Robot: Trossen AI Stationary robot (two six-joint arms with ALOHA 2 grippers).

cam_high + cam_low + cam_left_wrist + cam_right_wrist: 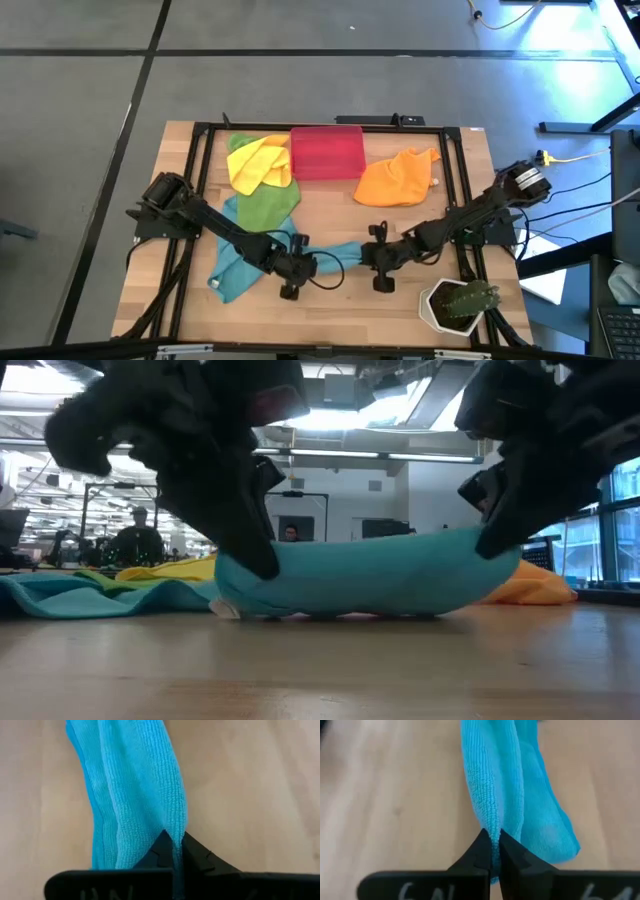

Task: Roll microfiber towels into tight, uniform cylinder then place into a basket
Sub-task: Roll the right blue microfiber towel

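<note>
On the wooden table the left gripper was down near the front middle, its fingers pinched shut on one end of a rolled teal-blue towel. That roll lay lengthwise between the two grippers, held just off the tabletop in the low view. A second teal-blue towel lay spread beside the left arm, partly under a green towel. Behind these, a yellow towel sat crumpled just left of the red-pink basket at the far edge. Right of the basket lay an orange towel, loosely heaped. The right gripper had its fingers pressed together on the roll's other end, cloth caught between the tips. At the front right corner stood a white pot holding a cactus.
</note>
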